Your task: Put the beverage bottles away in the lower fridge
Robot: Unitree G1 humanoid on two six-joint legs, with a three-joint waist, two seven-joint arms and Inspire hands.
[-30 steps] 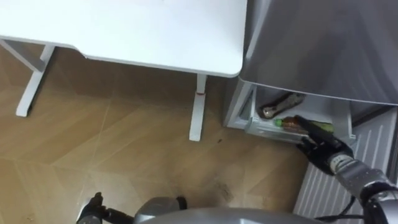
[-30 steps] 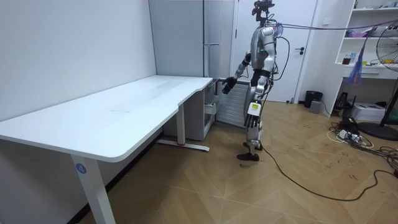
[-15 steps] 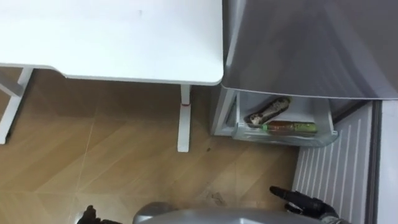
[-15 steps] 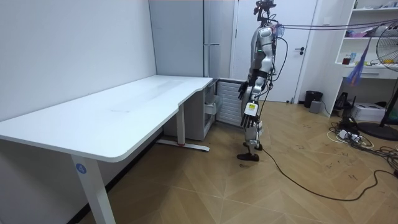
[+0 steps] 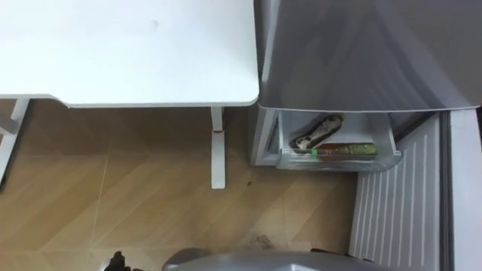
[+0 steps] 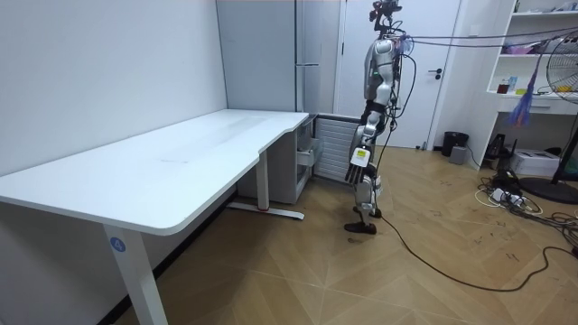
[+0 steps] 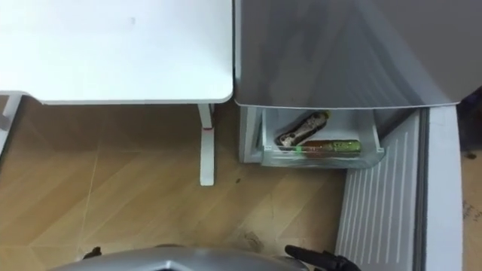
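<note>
A white desk [image 5: 128, 53] stands on wooden floor [image 5: 113, 196], with perhaps a small bin [image 6: 454, 143] near a door [image 6: 447, 90].

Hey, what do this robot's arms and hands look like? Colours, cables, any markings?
The arms are silver-grey metal with darker joints, and dark cables run near the shoulders. The left hand, seen in the room view, is dark with a small white tag at its back. The right hand is black with slim fingers.

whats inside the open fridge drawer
Two bottles lie in the drawer: a dark bottle slanted, a green bottle along the front wall. The drawer's back is hidden under the fridge.
</note>
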